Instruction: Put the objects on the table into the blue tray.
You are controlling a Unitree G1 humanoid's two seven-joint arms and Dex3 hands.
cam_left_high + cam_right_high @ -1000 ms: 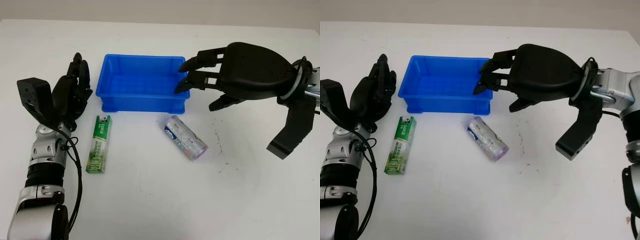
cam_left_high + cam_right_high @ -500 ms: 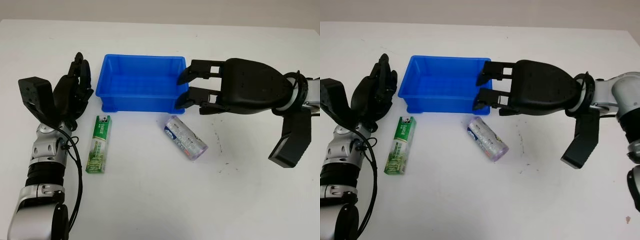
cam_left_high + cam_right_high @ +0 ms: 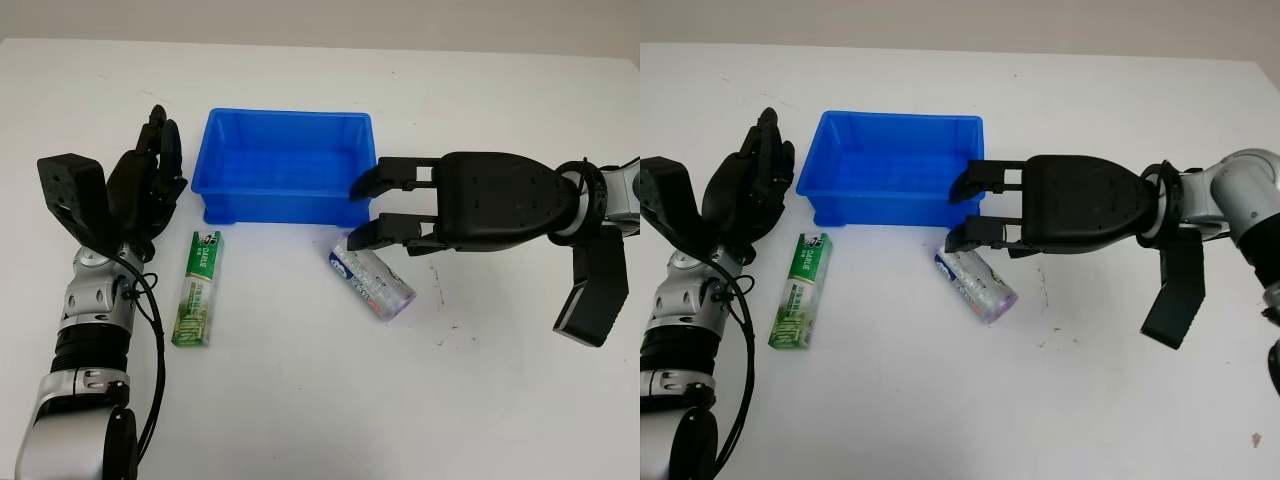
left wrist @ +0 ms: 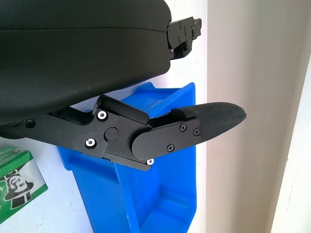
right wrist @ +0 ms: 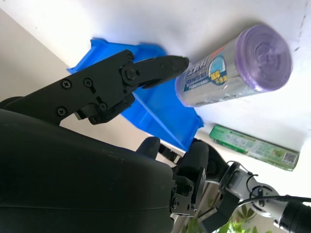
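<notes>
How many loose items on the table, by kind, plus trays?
Green toothpaste box: 1
Purple roll in clear wrap: 1
Blue tray: 1
Total: 3, with nothing in the tray yet

right robot hand (image 3: 385, 210) lowered from above the blue tray (image 3: 284, 166), fingertips now over purple roll (image 3: 372, 276)
</notes>
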